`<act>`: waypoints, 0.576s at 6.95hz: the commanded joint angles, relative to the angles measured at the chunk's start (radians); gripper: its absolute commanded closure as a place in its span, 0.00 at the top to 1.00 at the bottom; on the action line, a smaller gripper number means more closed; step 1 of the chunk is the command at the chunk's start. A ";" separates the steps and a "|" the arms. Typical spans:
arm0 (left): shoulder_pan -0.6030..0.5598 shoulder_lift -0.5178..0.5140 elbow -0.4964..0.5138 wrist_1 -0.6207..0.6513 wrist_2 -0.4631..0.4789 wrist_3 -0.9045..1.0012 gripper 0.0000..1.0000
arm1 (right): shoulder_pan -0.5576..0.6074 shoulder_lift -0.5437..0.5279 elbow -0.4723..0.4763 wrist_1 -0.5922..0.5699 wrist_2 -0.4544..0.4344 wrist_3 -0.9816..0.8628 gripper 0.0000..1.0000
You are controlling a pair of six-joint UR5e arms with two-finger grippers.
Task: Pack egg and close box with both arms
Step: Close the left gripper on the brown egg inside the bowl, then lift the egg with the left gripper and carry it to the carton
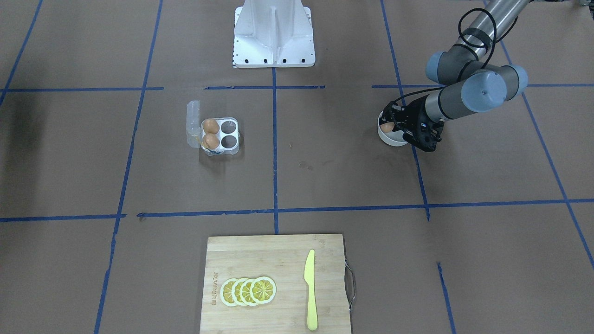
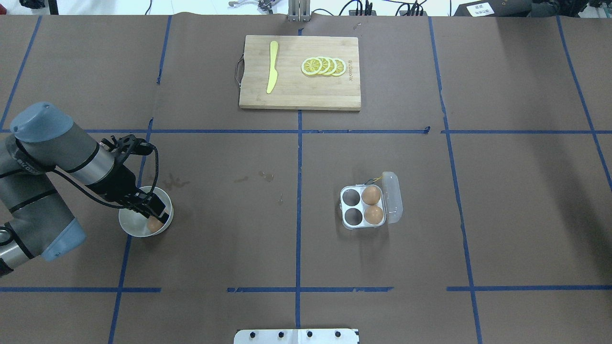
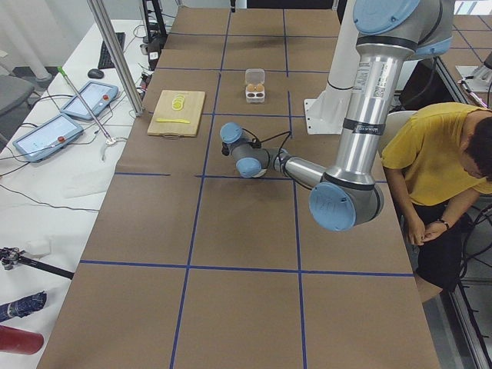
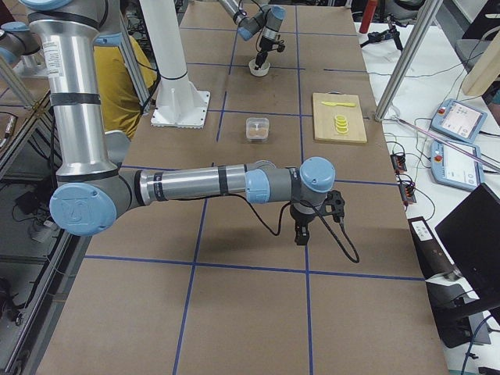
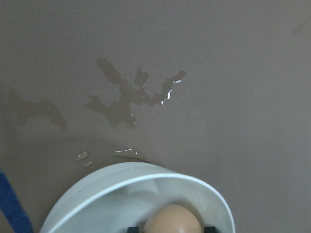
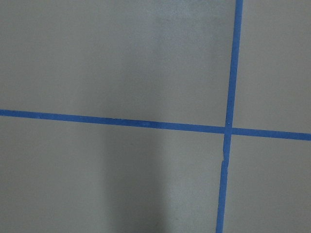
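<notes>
**Egg pinched low in the bowl, carton open across the table**

Down inside the round white bowl (image 2: 131, 224) with the black two-finger left gripper (image 2: 155, 217), clamped on the small smooth orange-brown egg (image 5: 172, 221). From the left wrist camera: black fingertips (image 5: 133, 229) hard against either flank of the shell, low behind the bowl's near rim. Just beyond that rim, a dark wet stain (image 5: 126, 94) on the brown paper table cover (image 2: 229, 239).

Well apart from the bowl, over on the robot's right half: the small clear plastic four-cup egg box (image 2: 353, 216), with its hinged clear lid (image 2: 394, 196) swung open on the side away from the bowl. Two more brown eggs (image 2: 371, 195) seated in the pair of cups next to the lid, leaving the pair on the bowl's side unfilled.

The right gripper (image 4: 301, 234) wide open, caught only in the side view from the robot's right, pointing down over bare paper near a crossing of blue tape lines (image 6: 228, 130), far from both box and bowl.

At the far edge of the table, a rectangular wooden cutting board (image 2: 296, 93) carrying a flat yellow plastic knife (image 2: 271, 67) and a fanned row of lemon slices (image 2: 324, 66).
</notes>
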 commanded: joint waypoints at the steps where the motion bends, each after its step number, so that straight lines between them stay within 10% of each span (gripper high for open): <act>1: -0.040 0.007 -0.041 0.004 0.001 -0.004 0.00 | -0.001 0.001 -0.001 0.001 0.000 -0.001 1.00; 4: -0.134 0.004 -0.088 0.039 -0.001 -0.007 0.00 | -0.001 0.013 -0.005 0.000 0.000 -0.001 1.00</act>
